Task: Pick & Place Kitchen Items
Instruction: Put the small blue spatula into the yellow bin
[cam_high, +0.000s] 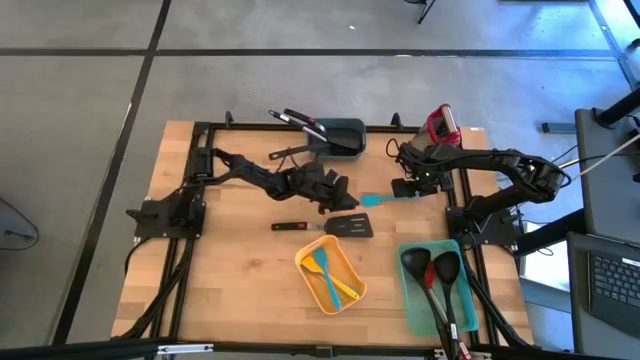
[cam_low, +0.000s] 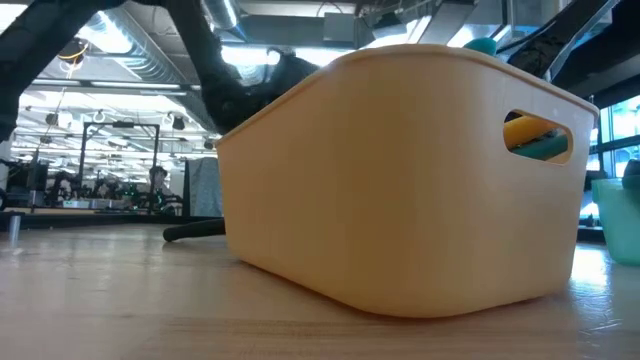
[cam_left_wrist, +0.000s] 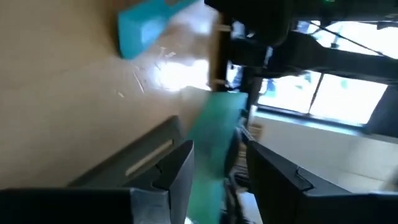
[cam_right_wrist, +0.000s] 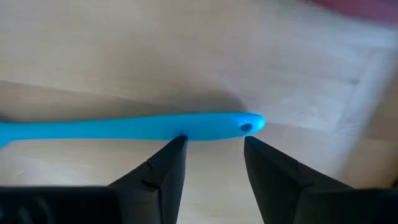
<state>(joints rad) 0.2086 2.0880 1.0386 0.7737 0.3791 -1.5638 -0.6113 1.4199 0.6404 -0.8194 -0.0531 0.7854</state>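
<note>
— Wooden tabletop (cam_high: 240, 260) under a black frame, grey floor around it: that was your workspace. What lay where?

— You had a yellow bin (cam_high: 331, 274) near the front middle with a teal spatula (cam_high: 318, 263) and a yellow one (cam_high: 340, 287) in it. To its right stood a teal tray (cam_high: 412, 300) with two black ladles (cam_high: 432, 268), heads toward the back. A dark bin (cam_high: 343, 137) sat at the back edge with utensils (cam_high: 297, 120) sticking out of it, and a red item (cam_high: 441, 123) lay at the back right.

— And your left arm?

— Your left gripper (cam_high: 335, 193) hung over the middle of the table, just behind a black turner (cam_high: 350, 226) that lay flat on the wood, its red-trimmed handle (cam_high: 290, 226) pointing left. Its fingers (cam_left_wrist: 180, 174) stood apart with nothing between them.

— The right one?

— Your right gripper (cam_right_wrist: 212, 149) was down at the handle end of a blue spatula (cam_right_wrist: 124, 127) lying on the wood between the two arms. Its fingers (cam_right_wrist: 165, 168) were spread, one touching the handle's edge, the other just beside the tip with the hole; they hadn't clamped it. From table height you mostly saw the yellow bin's wall (cam_low: 400, 180).
</note>
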